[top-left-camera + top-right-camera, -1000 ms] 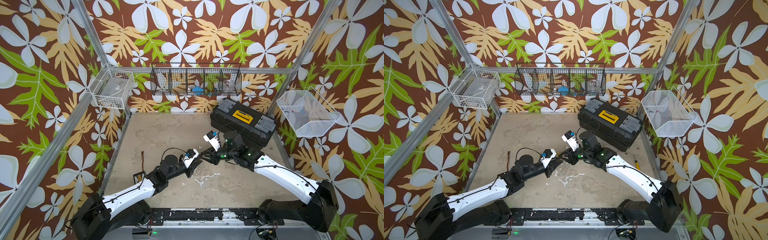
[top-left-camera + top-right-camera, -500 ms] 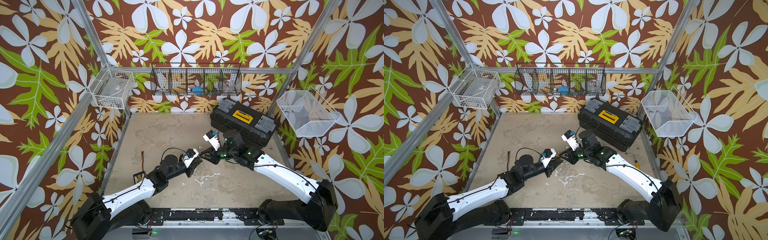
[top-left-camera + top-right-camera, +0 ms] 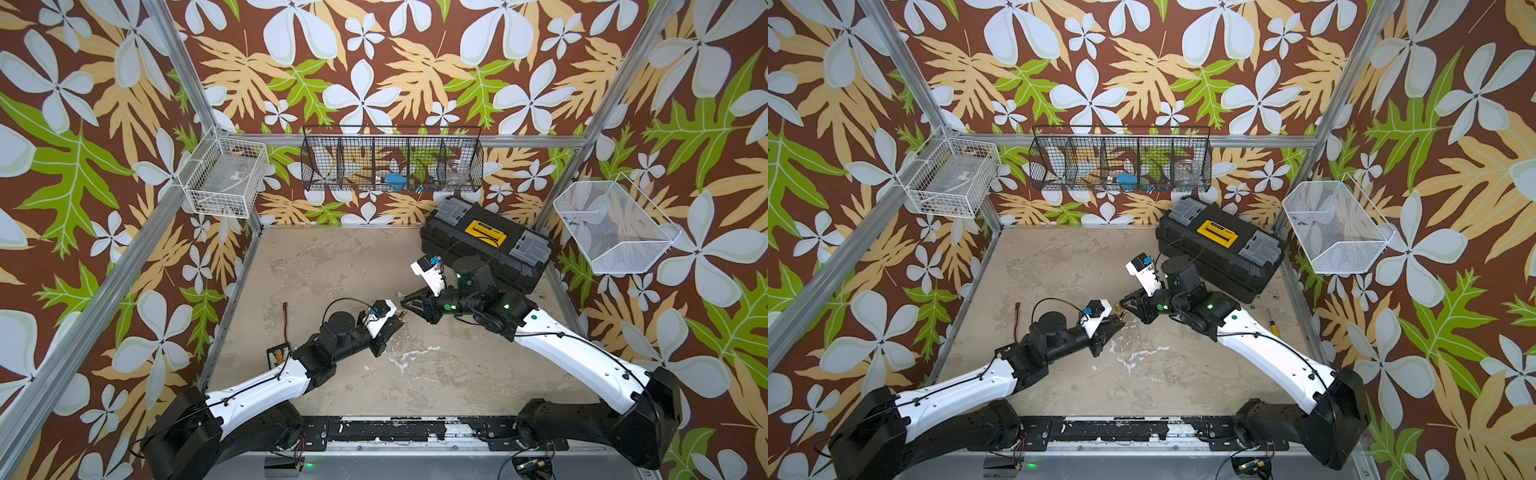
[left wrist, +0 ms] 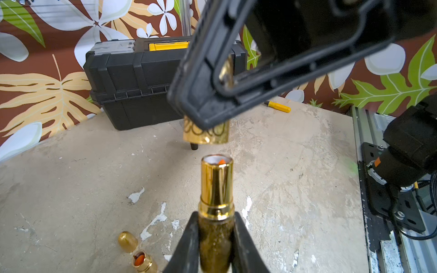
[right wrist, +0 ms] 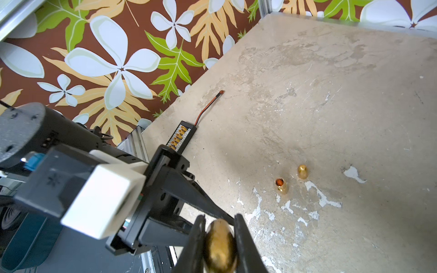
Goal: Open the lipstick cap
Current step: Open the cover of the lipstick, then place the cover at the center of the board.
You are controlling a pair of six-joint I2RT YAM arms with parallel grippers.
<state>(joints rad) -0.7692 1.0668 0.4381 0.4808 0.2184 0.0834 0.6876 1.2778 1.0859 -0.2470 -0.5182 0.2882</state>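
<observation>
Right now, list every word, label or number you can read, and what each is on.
Yellow label on toolbox: dark print, too blurred to read.
Sticker in white basket: too small to read.
Cap: looped ornament, no letters.
No legible text anywhere.

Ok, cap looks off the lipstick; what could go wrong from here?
The right fingers pinch the cap by its rounded end; it might slip and drop.
The open lipstick in the left fingers sits close to the cap; a small drift could knock them together.
A dropped part could hit the second lipstick on the table.
</observation>
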